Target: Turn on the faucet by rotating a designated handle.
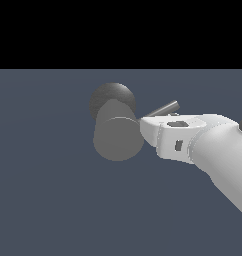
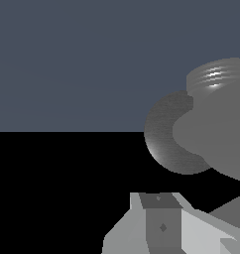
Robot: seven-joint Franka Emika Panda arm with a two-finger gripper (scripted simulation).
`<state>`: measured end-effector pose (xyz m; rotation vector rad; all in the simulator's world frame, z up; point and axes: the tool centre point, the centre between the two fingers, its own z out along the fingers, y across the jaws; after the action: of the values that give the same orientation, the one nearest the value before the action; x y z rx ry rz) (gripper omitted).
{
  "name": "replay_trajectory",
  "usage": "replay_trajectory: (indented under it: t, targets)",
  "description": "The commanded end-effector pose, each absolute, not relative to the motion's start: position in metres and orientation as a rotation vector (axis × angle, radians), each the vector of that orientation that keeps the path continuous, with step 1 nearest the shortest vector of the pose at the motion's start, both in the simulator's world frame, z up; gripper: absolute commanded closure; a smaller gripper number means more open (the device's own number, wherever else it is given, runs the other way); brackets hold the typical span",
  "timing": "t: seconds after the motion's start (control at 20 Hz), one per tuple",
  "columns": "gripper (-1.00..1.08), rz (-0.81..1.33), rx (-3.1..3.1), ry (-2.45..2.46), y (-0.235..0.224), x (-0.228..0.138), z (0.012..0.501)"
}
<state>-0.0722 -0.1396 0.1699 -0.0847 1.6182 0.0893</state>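
1. The faucet (image 1: 117,136) sits mid-scene, its flat round face toward the exterior camera, with open blue-grey ground on the exterior view's left.
2. The handle (image 1: 164,109) juts toward the exterior view's right, just above the white arm.
3. The claw (image 1: 143,123) overlaps the cylinder's edge in the exterior view, without touching it; its opening cannot be told.

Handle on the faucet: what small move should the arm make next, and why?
Probably nudge the gripper sideways against the handle to begin turning it. In the exterior view the white hand sits right beside the faucet, just below the thin rod sticking out of the cylinder's side. Whether it touches the rod, and how the jaws stand, can't be told.
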Motion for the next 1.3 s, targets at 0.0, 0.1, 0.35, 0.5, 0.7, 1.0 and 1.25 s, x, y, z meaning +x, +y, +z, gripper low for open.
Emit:
replay_trajectory:
  t: [0.0, 0.1, 0.35, 0.5, 0.7, 1.0, 1.25]
  targets:
    - [1.08, 0.082, -0.096, 1.571, -0.135, -0.069, 0.199]
    - [1.08, 0.086, -0.084, 1.622, -0.139, -0.072, 0.17]
    - [1.08, 0.085, -0.086, 1.611, -0.129, -0.072, 0.188]
    - [1.08, 0.084, -0.088, 1.604, -0.123, -0.072, 0.198]
    - [1.08, 0.084, -0.09, 1.595, -0.115, -0.073, 0.212]
    - [1.08, 0.082, -0.093, 1.582, -0.103, -0.073, 0.234]
    - [1.08, 0.081, -0.096, 1.57, -0.094, -0.074, 0.251]
